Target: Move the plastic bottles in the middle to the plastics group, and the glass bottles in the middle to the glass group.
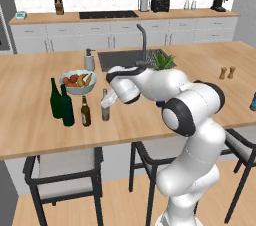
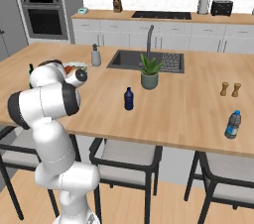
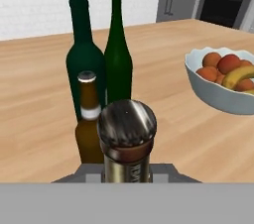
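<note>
**Counts on the island**

Green wine bottles [image 1: 61,101]: 2; brown beer bottle [image 1: 86,112]: 1; tan bottle at the claw: 1; small dark blue bottle [image 2: 129,98]: 1; clear bottle with blue cap and label: 1; fruit bowl [image 1: 77,82]: 1; shakers [image 2: 230,89]: 2; potted plant [image 2: 149,73]: 1; soap dispenser [image 2: 95,56]: 1.

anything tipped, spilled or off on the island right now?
Nothing stands out. Both green wine bottles, the amber beer bottle beside them and the tan bottle at the claw stand upright. The small dark blue bottle stands upright mid-counter. No spill shows on the counter.
</note>
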Robot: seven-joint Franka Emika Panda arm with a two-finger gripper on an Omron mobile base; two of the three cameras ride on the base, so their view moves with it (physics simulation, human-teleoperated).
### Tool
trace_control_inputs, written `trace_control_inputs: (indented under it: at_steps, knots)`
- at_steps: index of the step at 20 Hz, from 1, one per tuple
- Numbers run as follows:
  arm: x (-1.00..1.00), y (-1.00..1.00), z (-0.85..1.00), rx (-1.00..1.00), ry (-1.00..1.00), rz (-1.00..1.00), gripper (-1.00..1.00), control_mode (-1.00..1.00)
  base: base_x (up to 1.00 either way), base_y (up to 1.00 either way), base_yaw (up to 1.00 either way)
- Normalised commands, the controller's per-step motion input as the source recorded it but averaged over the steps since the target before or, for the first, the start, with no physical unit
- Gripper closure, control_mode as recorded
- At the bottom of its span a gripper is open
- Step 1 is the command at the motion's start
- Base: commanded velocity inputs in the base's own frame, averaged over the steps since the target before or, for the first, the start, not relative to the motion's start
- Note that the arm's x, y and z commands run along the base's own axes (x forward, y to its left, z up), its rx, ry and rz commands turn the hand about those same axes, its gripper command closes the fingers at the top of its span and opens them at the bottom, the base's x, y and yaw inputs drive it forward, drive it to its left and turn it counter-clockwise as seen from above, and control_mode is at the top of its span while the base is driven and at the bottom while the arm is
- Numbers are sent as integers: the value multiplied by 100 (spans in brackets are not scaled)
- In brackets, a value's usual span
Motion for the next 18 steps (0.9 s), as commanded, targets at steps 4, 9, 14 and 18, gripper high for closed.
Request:
trace_control_inputs:
  at_steps: [4, 9, 14, 18]
  knots:
    - [0, 5, -21, 0, -2, 4, 100, -100, 0, 0, 0]
    - [0, 2, -26, 0, -3, 5, 100, -100, 0, 0, 0]
    - [0, 0, -26, 0, -3, 5, 100, -100, 0, 0, 0]
    - [0, 0, -24, 0, -2, 5, 100, -100, 0, 0, 0]
